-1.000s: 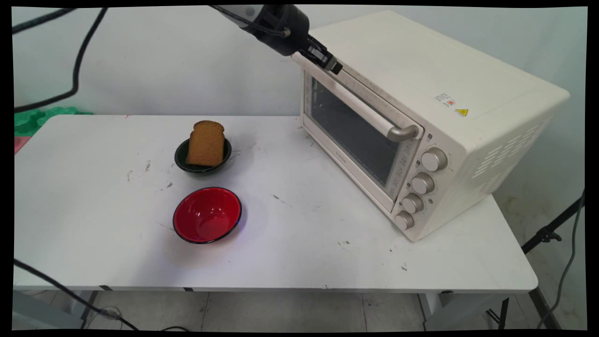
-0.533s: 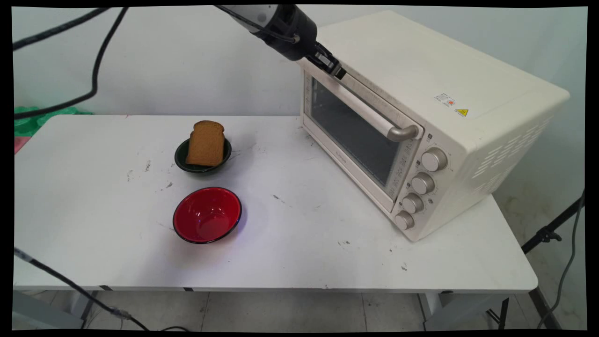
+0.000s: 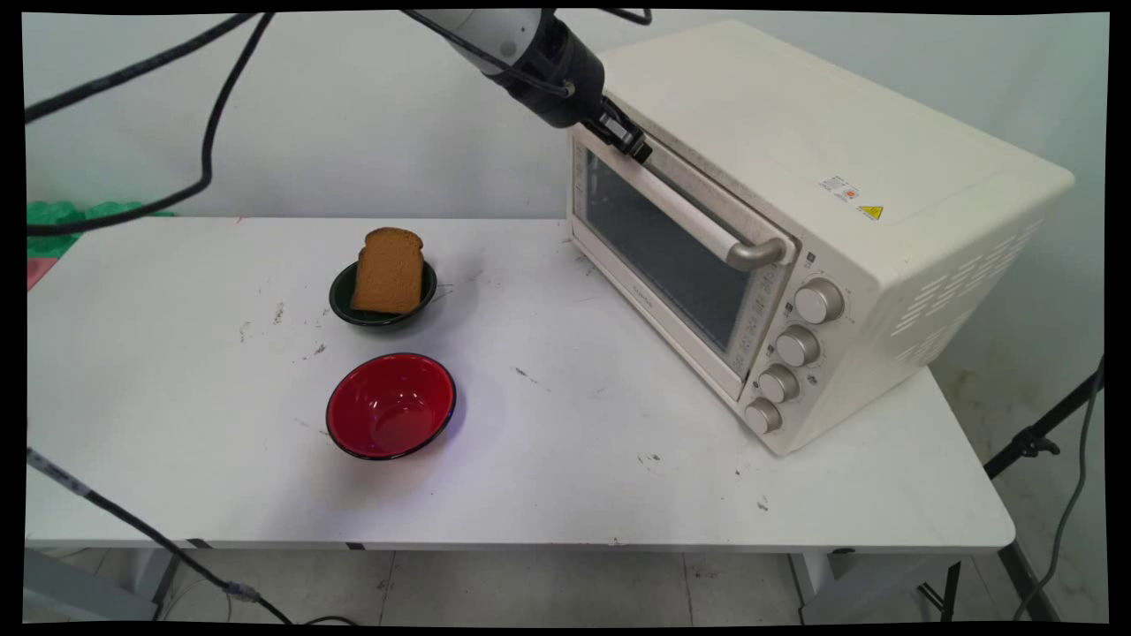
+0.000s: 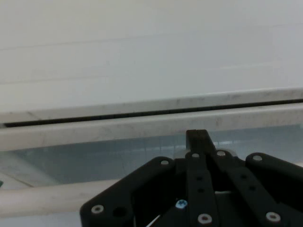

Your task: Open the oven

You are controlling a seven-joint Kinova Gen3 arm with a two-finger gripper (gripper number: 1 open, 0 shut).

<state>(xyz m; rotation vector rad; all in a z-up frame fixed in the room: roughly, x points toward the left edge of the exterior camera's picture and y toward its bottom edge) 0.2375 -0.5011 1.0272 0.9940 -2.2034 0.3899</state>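
- I see the gripper (image 3: pixel 629 140) up at the far upper corner of the oven door (image 3: pixel 664 240), at the end of the handle (image 3: pixel 680 205) that is farthest from the knobs (image 3: pixel 798 346).
- In the hand view the fingers (image 4: pixel 197 138) look pressed together. I see nothing between them, and their tip stands in front of the glass, just under the door's top edge.
- In the same view the handle (image 4: pixel 47 200) passes low, behind the black linkage. I think the fingers are tucked between the bar and the glass, but I cannot confirm the contact.
- A thin dark slit shows between the door's top edge and the oven (image 3: pixel 795 124) body, so the door is perhaps a little open.
- My judgement: this door hinges at the bottom, so a pull should go outward and down in an arc, not straight.
- I would go slowly and keep the fingers hooked behind the bar. At the end of the handle they can slip off sideways.
- The oven is light and can slide on the table (image 3: pixel 574 477), so I would use little force.
- The bread (image 3: pixel 389 269) leans in the dark bowl (image 3: pixel 341 306), and the red bowl (image 3: pixel 391 406) is near it, both well apart from the oven.
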